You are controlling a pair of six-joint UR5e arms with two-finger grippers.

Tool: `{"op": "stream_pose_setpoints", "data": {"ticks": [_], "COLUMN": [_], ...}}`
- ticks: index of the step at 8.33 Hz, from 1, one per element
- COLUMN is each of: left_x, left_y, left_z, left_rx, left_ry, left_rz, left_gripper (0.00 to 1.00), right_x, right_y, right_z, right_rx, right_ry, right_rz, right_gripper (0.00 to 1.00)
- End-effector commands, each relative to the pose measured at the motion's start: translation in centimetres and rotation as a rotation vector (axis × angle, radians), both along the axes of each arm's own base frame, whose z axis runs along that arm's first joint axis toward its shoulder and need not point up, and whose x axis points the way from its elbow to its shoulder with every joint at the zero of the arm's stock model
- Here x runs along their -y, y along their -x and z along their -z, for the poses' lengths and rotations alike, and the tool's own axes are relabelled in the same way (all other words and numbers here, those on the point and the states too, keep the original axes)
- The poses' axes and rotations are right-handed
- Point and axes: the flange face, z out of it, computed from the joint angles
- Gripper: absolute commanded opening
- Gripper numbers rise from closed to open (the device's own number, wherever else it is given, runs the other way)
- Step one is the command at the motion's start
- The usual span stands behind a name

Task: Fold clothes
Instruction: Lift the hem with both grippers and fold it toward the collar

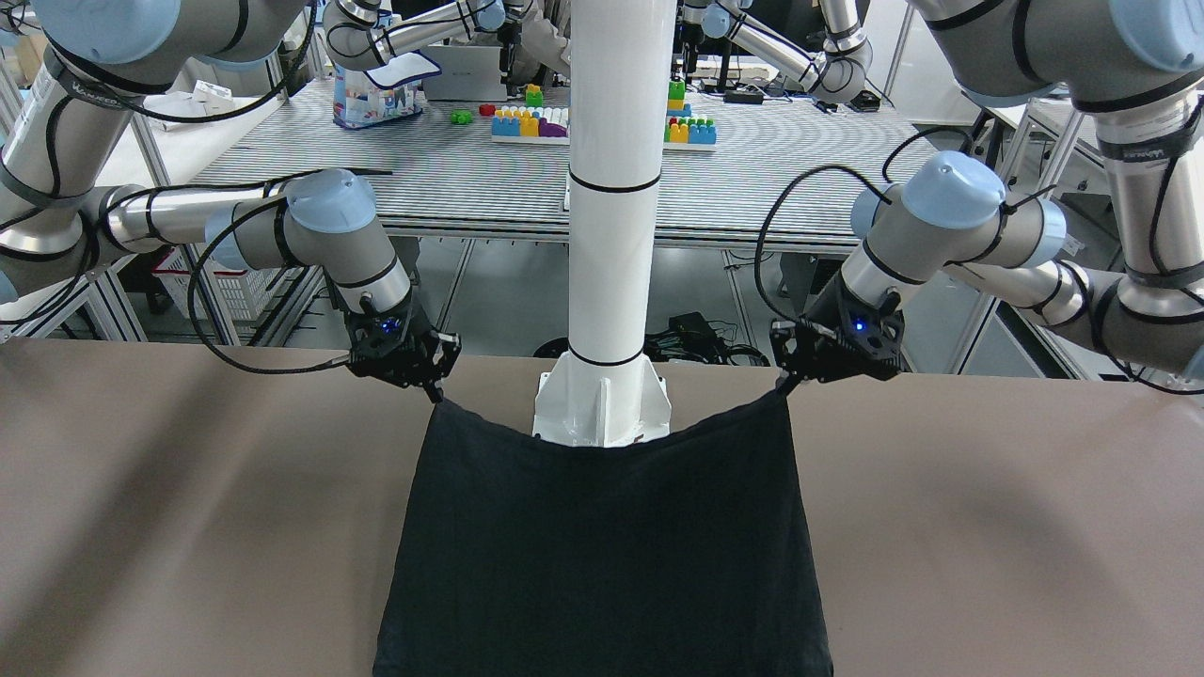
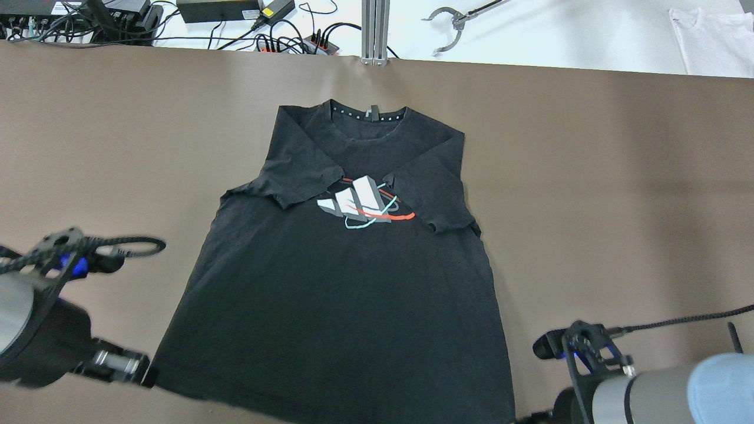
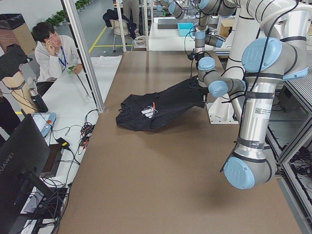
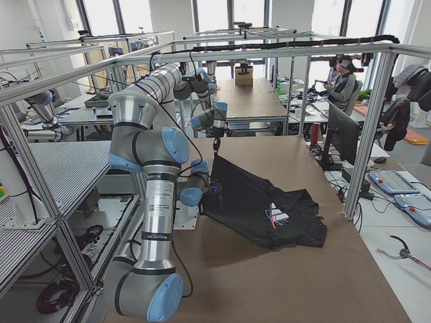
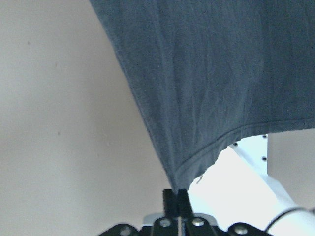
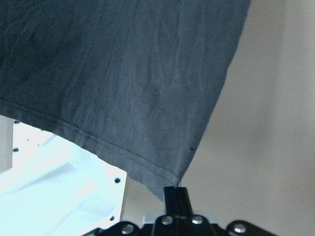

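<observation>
Hem fold | left gripper (image 5: 175, 195), right gripper (image 6: 175, 192) each pinching a T-shirt (image 2: 341, 294) hem corner | you hold both up off the table, collar (image 2: 368, 113) at 12 o'clock, hem taut.

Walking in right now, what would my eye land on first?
A black T-shirt lies across the middle of the brown table, sleeves folded in toward a white, red and teal logo. The left gripper and right gripper each pinch a hem corner, holding that edge up off the table near the white pole.
</observation>
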Motion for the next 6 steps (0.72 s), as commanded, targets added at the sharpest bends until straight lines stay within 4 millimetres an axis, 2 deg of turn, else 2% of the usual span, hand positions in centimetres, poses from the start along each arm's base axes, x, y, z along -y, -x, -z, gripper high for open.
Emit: {"op": "stream_pose_setpoints", "data": {"ticks": [1, 2, 3, 4, 5, 6], "left_x": [-6.9, -6.4, -4.7, -2.0, 2.1, 6.4], "left_y": [1.0, 1.0, 0.5, -0.8, -2.9, -4.3], "left_z": [0.2, 0.2, -0.6, -0.9, -1.3, -2.2], "left_rx": [-0.025, -0.024, 0.005, 0.030, 0.068, 0.114], "left_ry": [0.049, 0.045, 0.045, 0.028, 0.025, 0.034], "left_rz": [-0.178, -0.158, -0.100, -0.020, 0.069, 0.142], "left_gripper": [0.00, 0.00, 0.00, 0.00, 0.00, 0.00], "right_x": [-6.1, -6.0, -5.5, -3.8, -0.8, 3.3], "right_y": [-3.0, -3.3, -2.7, -1.6, 0.7, 3.0], "right_z": [1.9, 2.1, 1.8, 1.0, 0.6, -0.4], "right_rx": [0.022, 0.021, 0.011, -0.015, -0.027, -0.064], "right_ry": [0.002, 0.001, -0.006, -0.015, -0.022, -0.009], "right_rz": [0.169, 0.162, 0.140, 0.077, -0.004, -0.091], "right_gripper": [0.00, 0.00, 0.00, 0.00, 0.00, 0.00]}}
